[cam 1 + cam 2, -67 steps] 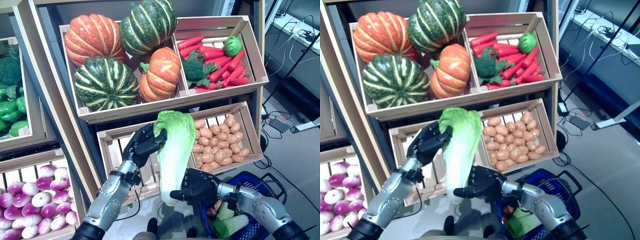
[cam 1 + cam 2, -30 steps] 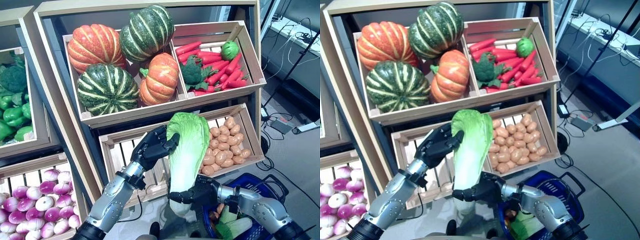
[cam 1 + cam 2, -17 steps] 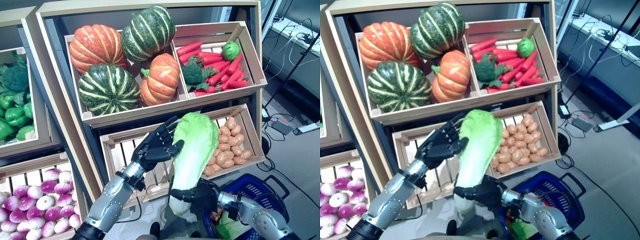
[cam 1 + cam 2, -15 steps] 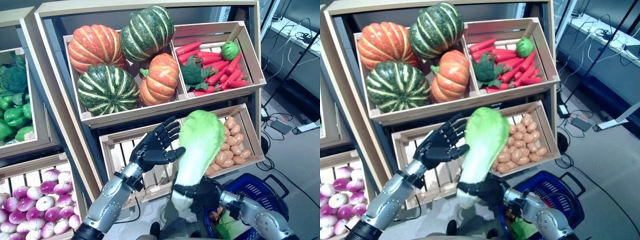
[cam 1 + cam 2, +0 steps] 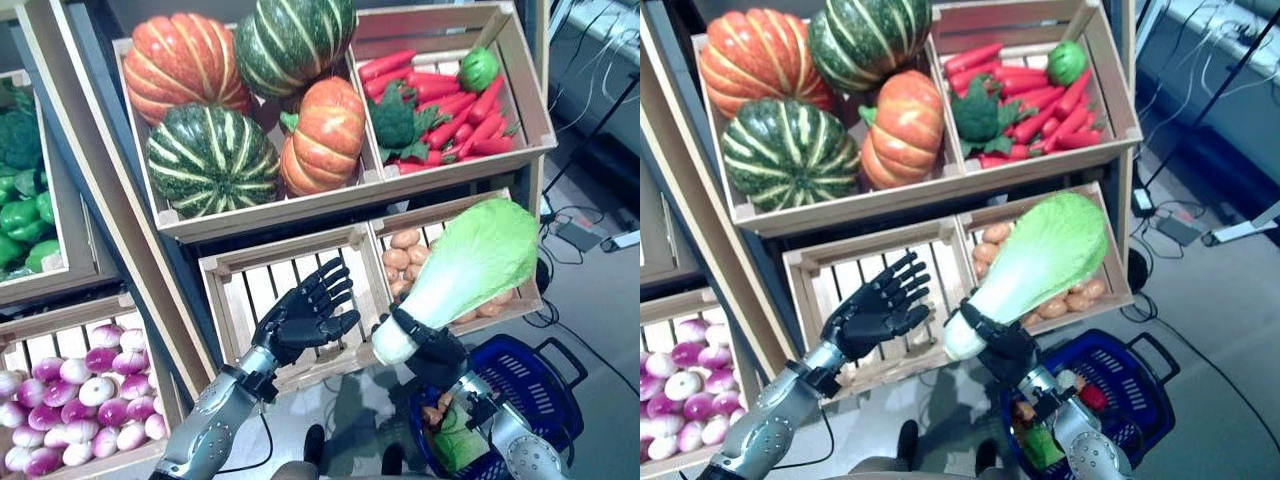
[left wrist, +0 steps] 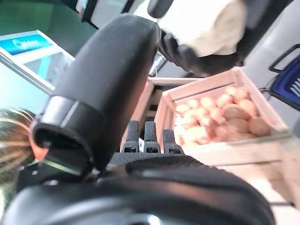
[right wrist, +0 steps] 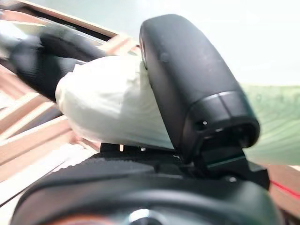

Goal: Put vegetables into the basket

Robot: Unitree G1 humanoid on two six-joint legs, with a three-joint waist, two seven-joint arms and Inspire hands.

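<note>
Cabbage (image 5: 468, 258) stem gripped by right robot hand (image 5: 432, 350), hiding potatoes; left robot hand (image 5: 300, 318) spread wide.

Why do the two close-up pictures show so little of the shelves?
Left wrist view: the open left hand fills most of the frame, and the potato crate shows clearly past it. Right wrist view: the right hand, curled round the white base of the cabbage, blocks nearly everything else.

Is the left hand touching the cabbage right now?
No, the left hand is open with spread fingers in front of the empty crate, apart from the cabbage, which only the right hand holds.
</note>
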